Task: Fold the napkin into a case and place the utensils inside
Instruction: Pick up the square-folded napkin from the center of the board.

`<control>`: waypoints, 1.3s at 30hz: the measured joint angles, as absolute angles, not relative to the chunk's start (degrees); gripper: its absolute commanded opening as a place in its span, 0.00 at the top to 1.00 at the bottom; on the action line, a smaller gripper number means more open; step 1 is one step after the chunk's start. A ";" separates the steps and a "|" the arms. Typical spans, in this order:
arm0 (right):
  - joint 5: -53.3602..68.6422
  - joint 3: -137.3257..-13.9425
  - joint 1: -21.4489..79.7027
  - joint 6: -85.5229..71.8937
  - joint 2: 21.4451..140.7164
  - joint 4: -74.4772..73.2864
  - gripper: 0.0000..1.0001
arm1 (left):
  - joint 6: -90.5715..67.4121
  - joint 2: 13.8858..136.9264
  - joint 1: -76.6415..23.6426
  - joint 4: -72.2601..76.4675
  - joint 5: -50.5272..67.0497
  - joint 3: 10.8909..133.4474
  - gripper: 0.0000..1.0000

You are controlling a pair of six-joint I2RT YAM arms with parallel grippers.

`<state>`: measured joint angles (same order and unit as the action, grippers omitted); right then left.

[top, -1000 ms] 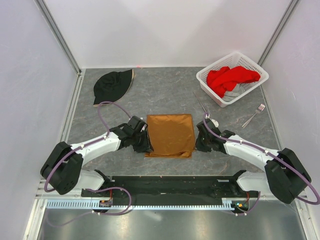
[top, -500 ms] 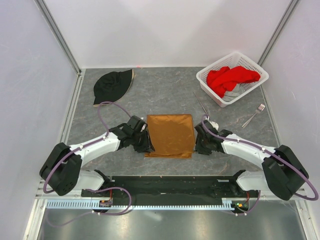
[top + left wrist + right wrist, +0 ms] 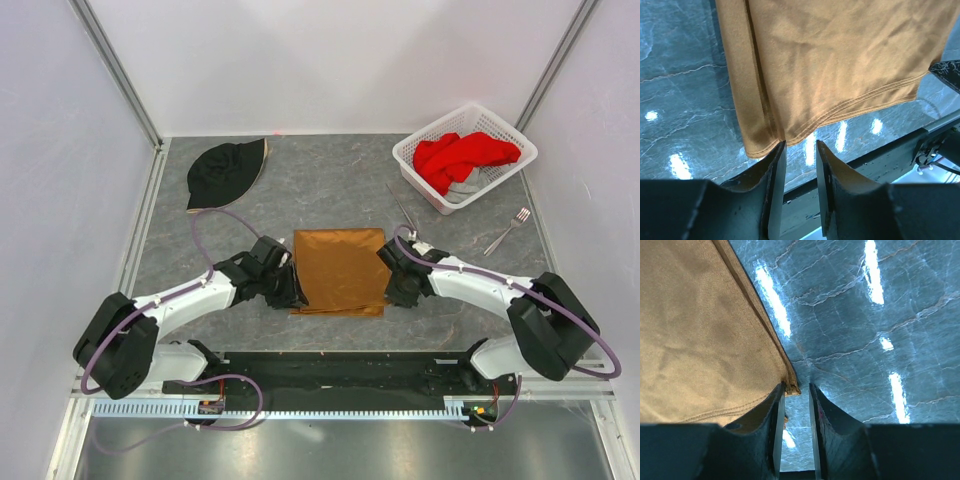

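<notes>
At the near corners of the orange-brown napkin [image 3: 342,268], lying doubled mid-worktop [image 3: 330,190], my left jaws and right jaws stand slightly parted, not yet clamped, and I should pinch every layer together, then lift both sides evenly.

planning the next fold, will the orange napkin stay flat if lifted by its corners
Probably not: the napkin shows soft wrinkles and doubled edges, so it likely sags. Its sheen suggests it may slip when pinched.
</notes>
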<state>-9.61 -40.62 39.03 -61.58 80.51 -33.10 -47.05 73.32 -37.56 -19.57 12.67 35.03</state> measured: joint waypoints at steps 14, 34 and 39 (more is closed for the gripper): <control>-10.85 -41.58 40.40 -65.30 82.17 -31.77 1.00 | -47.03 72.31 -37.56 -18.22 14.28 33.76 0.58; -10.63 -39.75 40.66 -61.89 76.05 -29.54 1.00 | -45.50 76.31 -34.72 -21.02 13.37 37.23 0.60; -10.61 -39.75 40.66 -61.67 76.05 -29.43 1.00 | -44.88 78.19 -34.72 -21.28 12.45 37.54 0.60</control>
<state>-10.61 -39.75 40.66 -61.67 76.05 -29.43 -44.88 78.19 -34.72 -21.28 12.45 37.54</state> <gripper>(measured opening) 0.011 0.403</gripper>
